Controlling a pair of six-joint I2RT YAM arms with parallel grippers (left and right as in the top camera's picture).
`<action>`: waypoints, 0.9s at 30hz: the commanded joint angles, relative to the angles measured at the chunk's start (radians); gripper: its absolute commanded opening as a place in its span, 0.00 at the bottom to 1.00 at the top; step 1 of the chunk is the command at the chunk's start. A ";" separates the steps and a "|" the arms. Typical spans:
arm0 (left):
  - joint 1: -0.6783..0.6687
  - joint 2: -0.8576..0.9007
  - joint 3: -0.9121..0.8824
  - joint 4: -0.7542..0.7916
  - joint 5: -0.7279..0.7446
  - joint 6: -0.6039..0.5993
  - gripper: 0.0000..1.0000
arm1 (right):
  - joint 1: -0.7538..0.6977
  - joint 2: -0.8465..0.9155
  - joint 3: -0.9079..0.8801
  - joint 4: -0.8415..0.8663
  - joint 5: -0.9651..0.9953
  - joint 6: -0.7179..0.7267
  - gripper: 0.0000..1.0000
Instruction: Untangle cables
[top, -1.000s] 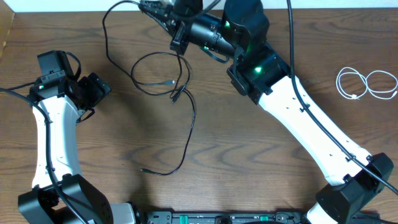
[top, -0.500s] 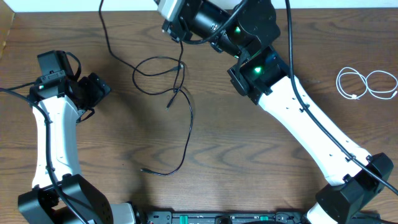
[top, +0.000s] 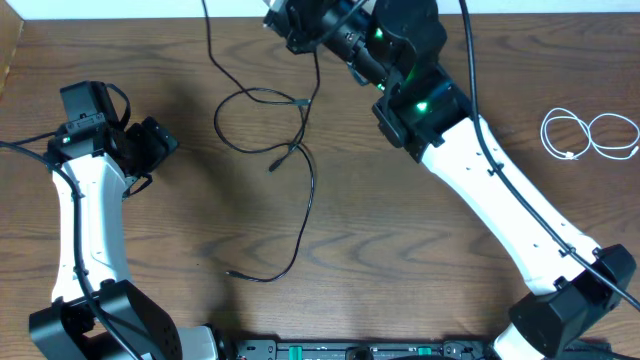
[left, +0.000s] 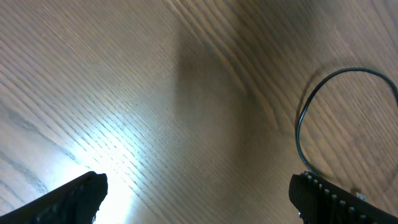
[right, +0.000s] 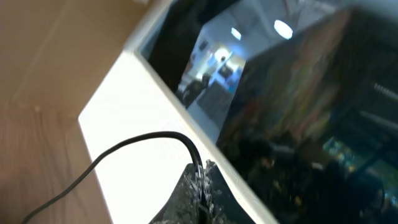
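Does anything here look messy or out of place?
The thin black cable sprawls across the wooden table in a loose, crossing loop, one stretch pinched in the right end effector near the far edge. The white cable sits neatly coiled, apart.

Bare counter (top: 180, 250) lies open under and around my left hand (top: 158, 148). To its right, the black cable (top: 292, 150) loops across the way, strung up to my right hand (top: 285, 18).

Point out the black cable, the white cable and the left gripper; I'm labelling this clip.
black cable (top: 306, 212): overhead view, its long strand mid-table.
white cable (top: 588, 132): overhead view, where its two loops meet.
left gripper (left: 199, 199): left wrist view, midway between its open jaws.
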 joint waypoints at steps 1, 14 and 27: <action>0.002 0.006 -0.006 -0.003 -0.017 -0.005 0.98 | -0.028 -0.016 0.009 -0.055 0.019 -0.011 0.01; 0.002 0.006 -0.006 -0.003 -0.017 -0.006 0.98 | -0.130 -0.015 0.008 -0.519 0.221 0.092 0.01; 0.002 0.006 -0.006 -0.003 -0.017 -0.005 0.98 | -0.281 -0.038 0.006 -0.595 0.436 0.699 0.01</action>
